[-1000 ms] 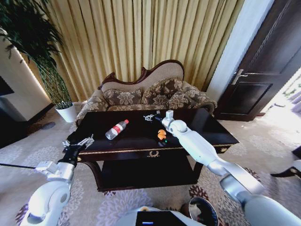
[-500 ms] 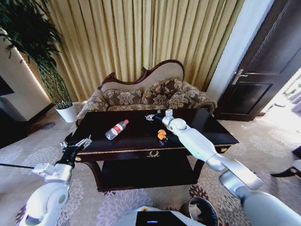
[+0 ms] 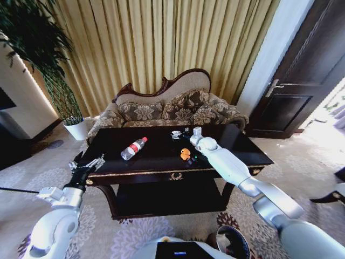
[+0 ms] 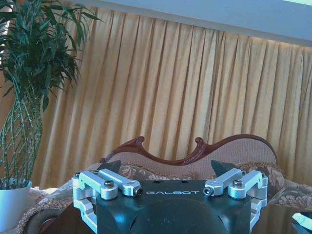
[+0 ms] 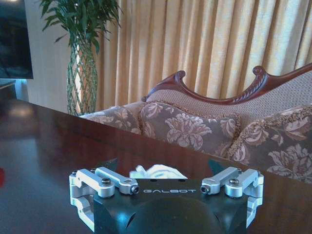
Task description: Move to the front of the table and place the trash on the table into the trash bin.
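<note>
1. The right pincer reaches out over the far middle of the dark, glossy brown wooden surface with a gold trim line; its fingers stand apart, with a white crumpled paper bit lying between them on the top.
2. In the head view that white scrap sits right at the right pincer's tip, though whether the fingers touch it is hard to tell.
3. A small orange scrap lies behind the right pincer, just beside the robot's forearm, nearer the front edge.
4. A clear plastic bottle with a red cap and label lies on its side, well to the left of the right pincer, cap pointing toward the sofa.
5. The left pincer hangs off the surface's left front corner, near its edge, fingers spread apart and holding nothing.
6. A small round dark bin with a shiny metal rim stands on the carpet, low on the robot's right, well behind the right pincer.
7. Beyond the right pincer stands a floral sofa with a carved wooden frame.
</note>
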Robot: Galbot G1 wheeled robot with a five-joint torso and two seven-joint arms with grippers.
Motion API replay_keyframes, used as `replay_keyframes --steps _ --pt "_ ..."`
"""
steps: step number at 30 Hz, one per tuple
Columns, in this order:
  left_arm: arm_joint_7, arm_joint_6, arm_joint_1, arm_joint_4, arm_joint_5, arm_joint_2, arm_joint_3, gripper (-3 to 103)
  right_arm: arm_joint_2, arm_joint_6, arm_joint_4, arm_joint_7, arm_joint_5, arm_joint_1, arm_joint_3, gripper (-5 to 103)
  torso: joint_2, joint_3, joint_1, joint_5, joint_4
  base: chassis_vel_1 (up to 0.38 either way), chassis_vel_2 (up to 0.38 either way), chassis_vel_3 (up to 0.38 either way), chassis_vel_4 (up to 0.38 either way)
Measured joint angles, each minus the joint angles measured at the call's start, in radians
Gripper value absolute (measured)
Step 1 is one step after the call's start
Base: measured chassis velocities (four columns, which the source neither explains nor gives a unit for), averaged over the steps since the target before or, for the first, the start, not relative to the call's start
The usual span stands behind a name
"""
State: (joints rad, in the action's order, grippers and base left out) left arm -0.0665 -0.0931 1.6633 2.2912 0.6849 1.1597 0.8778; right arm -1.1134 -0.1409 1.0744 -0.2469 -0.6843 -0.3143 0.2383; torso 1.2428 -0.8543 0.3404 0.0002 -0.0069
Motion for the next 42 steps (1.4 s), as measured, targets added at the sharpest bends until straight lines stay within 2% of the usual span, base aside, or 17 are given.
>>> replay_keyframes --steps 21,30,42 --pt "0.01 0.017 -0.007 -0.023 0.005 0.003 -0.004 100 -0.002 0.013 -0.026 0.0 0.024 -0.007 0.01 100 0.0 0.0 0.0 0.0 -0.0001 0.0 0.0 0.0 0.0" --pt "0.023 0.029 -0.005 -0.034 0.005 0.005 0.001 100 -0.006 -0.072 -0.011 0.0 0.028 0.018 0.04 100 0.0 0.0 0.0 -0.0001 0.0001 0.0 0.0 0.0 0.0" --pt "0.032 0.044 0.001 -0.046 0.009 0.004 0.013 100 -0.017 -0.11 -0.02 0.005 0.019 0.039 0.052 100 0.0 0.0 0.0 -0.0001 0.0 0.0 0.0 0.0 0.0"
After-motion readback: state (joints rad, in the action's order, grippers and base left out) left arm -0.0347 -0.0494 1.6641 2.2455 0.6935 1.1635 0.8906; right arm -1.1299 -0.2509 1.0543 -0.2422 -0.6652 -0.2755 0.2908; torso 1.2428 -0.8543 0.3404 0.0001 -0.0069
